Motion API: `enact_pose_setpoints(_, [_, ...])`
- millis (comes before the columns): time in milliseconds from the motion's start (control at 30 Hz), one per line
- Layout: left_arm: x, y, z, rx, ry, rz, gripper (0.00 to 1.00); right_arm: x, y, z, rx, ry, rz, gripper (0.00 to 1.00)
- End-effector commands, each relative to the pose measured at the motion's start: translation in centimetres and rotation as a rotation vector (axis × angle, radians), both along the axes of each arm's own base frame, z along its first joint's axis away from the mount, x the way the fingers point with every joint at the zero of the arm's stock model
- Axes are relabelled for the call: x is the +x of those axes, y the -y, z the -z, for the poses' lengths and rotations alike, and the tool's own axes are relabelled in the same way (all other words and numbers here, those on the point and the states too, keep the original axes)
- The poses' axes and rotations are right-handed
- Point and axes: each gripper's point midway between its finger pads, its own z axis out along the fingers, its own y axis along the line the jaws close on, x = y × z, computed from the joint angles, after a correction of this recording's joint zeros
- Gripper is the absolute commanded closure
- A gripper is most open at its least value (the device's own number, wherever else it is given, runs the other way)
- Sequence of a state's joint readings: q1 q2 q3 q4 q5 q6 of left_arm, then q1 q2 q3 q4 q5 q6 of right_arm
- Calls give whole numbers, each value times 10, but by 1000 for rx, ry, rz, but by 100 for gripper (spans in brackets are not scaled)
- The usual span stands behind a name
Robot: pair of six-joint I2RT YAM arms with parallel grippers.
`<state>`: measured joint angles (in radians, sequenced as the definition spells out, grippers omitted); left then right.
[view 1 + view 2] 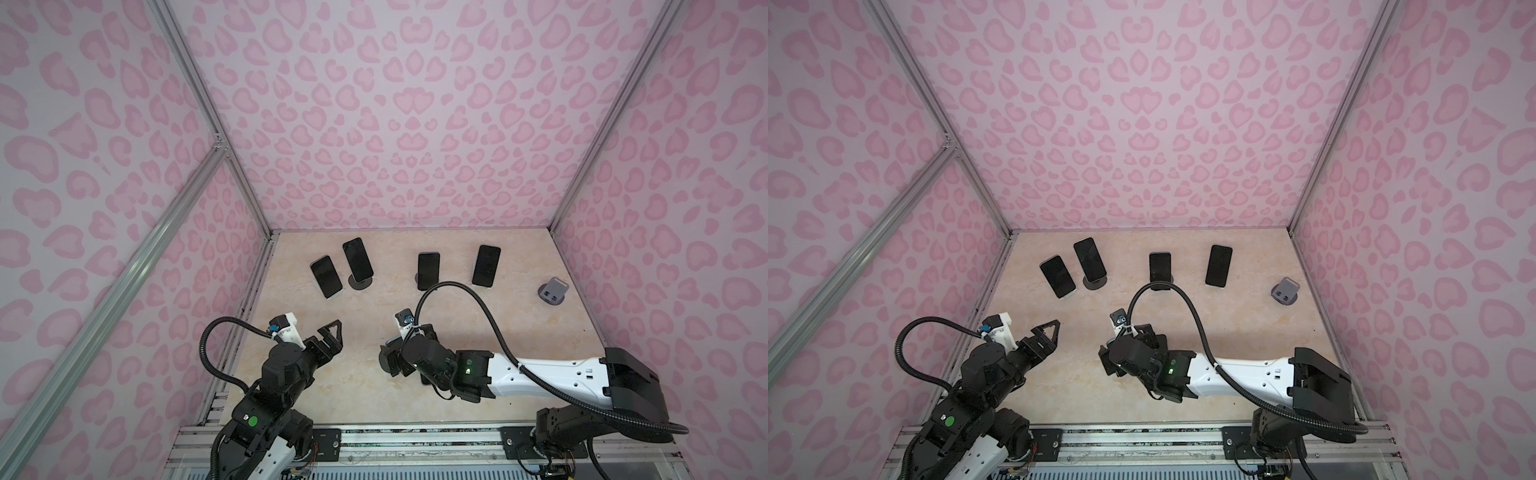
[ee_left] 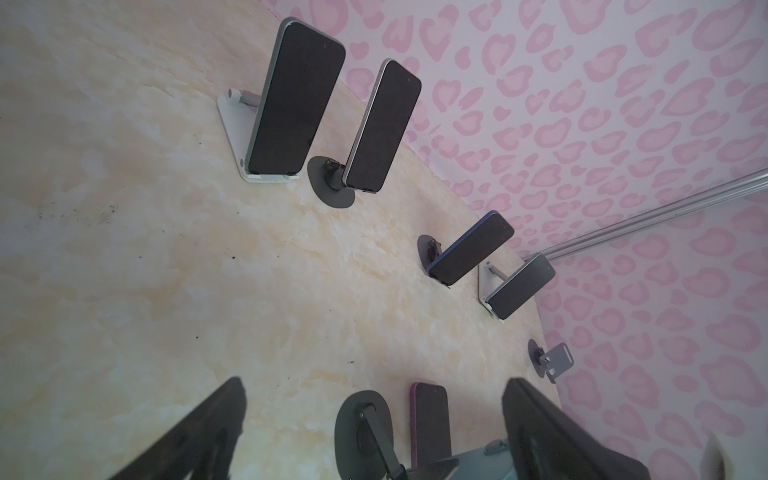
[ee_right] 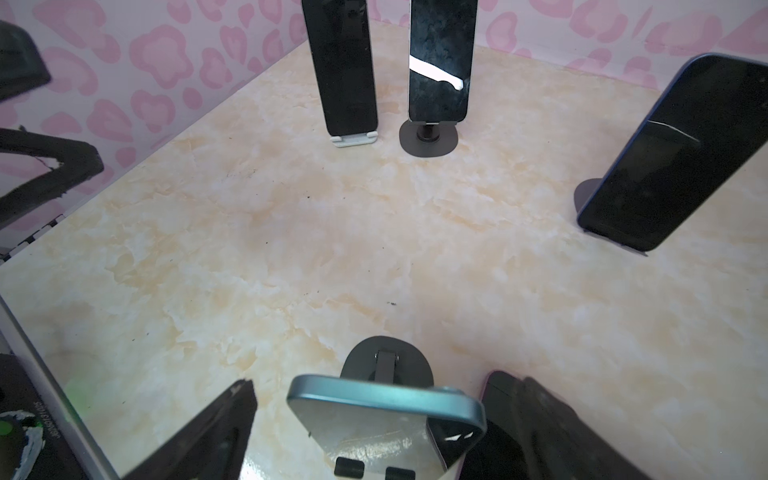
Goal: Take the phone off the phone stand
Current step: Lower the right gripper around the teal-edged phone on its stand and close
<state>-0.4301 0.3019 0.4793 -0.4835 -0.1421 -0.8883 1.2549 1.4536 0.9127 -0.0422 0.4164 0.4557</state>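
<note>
Right wrist view: your right gripper [image 3: 370, 380], jaws spread, straddles the teal-edged phone on the phone stand [image 3: 386, 419]. The purple-edged, dark-screened phone [image 2: 430, 415] lies flat on the table [image 3: 291, 249] just beside its base. Your left gripper [image 1: 334, 334] hangs released, empty. Four rear stands [image 1: 359, 283] each hold one of the rear phones [image 1: 486, 266].

Two arms, both stretched inward.
The left claw [image 1: 335, 337] points toward the middle, jaws apart; the right arm [image 1: 540, 374] stretches leftward, wrist tipped down, and the right claw [image 3: 370, 384] gapes just as wide.
</note>
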Motion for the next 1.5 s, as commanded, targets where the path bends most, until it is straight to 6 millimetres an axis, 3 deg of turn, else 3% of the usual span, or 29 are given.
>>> enact_pose_setpoints(0, [1, -1, -5, 5, 18, -2, 1, 4, -4, -2, 33, 8, 25, 2])
enact_pose_setpoints(600, [2, -1, -3, 26, 17, 3, 0, 12, -5, 23, 13, -17, 66, 11])
enact_pose_setpoints(967, [3, -2, -1, 40, 10, -1, 0, 12, -6, 32, -2, -25, 54, 23])
enact_pose_setpoints(1467, [3, -2, -6, 45, 20, 3, 0, 10, -6, 20, 3, 1, 29, 35])
